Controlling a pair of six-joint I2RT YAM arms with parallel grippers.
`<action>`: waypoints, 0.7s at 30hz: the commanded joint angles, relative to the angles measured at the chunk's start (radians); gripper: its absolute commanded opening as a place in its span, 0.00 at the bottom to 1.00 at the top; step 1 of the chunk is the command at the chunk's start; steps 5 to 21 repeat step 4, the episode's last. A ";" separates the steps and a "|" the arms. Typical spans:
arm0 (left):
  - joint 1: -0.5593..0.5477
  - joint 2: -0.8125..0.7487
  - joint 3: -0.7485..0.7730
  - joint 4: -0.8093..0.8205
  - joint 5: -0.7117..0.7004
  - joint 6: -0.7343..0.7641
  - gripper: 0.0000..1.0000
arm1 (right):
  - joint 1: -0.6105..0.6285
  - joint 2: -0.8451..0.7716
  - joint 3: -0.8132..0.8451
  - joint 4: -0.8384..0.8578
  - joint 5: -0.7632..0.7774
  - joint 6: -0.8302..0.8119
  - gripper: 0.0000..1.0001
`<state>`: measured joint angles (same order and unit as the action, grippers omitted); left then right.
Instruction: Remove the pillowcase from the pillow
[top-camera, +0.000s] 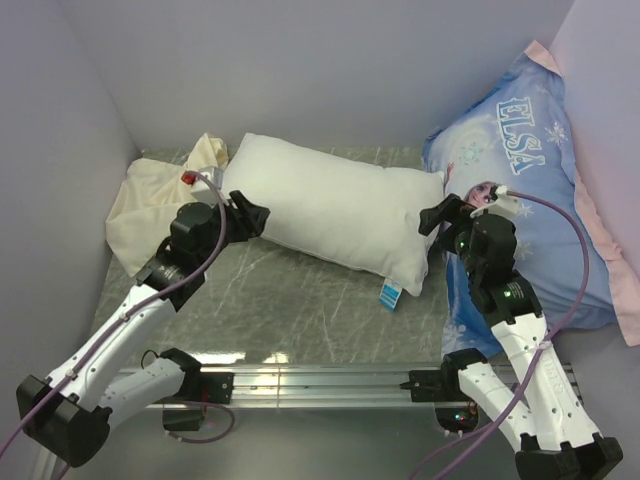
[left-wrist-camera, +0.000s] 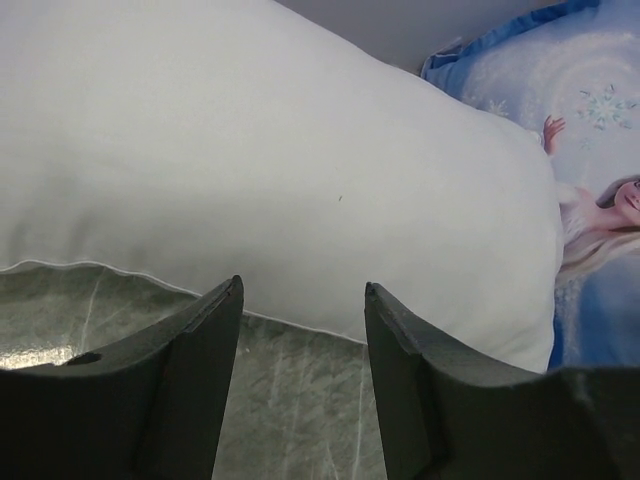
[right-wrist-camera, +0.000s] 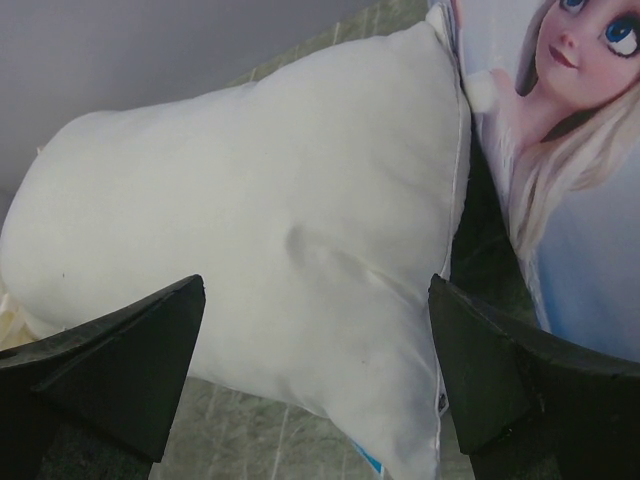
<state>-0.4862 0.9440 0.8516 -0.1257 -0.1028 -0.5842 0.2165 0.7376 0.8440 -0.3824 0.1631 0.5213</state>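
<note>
The plump white pillow (top-camera: 330, 212) lies bare across the middle of the table, its blue-and-white tag (top-camera: 390, 293) at the near right corner. The cream pillowcase (top-camera: 150, 205) lies crumpled in the back left corner, off the pillow and touching its left end. My left gripper (top-camera: 250, 216) sits at the pillow's left end, open, with only table between its fingers (left-wrist-camera: 205, 340) and the pillow (left-wrist-camera: 280, 150) just beyond the tips. My right gripper (top-camera: 438, 216) stands wide open at the pillow's right end. The pillow (right-wrist-camera: 270, 230) fills its wrist view past the fingertips (right-wrist-camera: 150, 350), untouched.
A large blue "ELSA" printed pillow (top-camera: 530, 190) leans in the back right corner, pressed against the white pillow's right end. Grey walls close in the left, back and right sides. A metal rail (top-camera: 320, 380) runs along the near edge by the arm bases.
</note>
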 joint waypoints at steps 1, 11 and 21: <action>-0.002 -0.027 0.007 0.014 0.002 0.032 0.57 | 0.007 -0.014 -0.002 0.017 -0.004 -0.020 1.00; -0.002 -0.033 0.009 0.020 0.006 0.049 0.58 | 0.006 -0.017 0.001 0.014 0.001 -0.023 1.00; -0.002 -0.033 0.009 0.020 0.006 0.049 0.58 | 0.006 -0.017 0.001 0.014 0.001 -0.023 1.00</action>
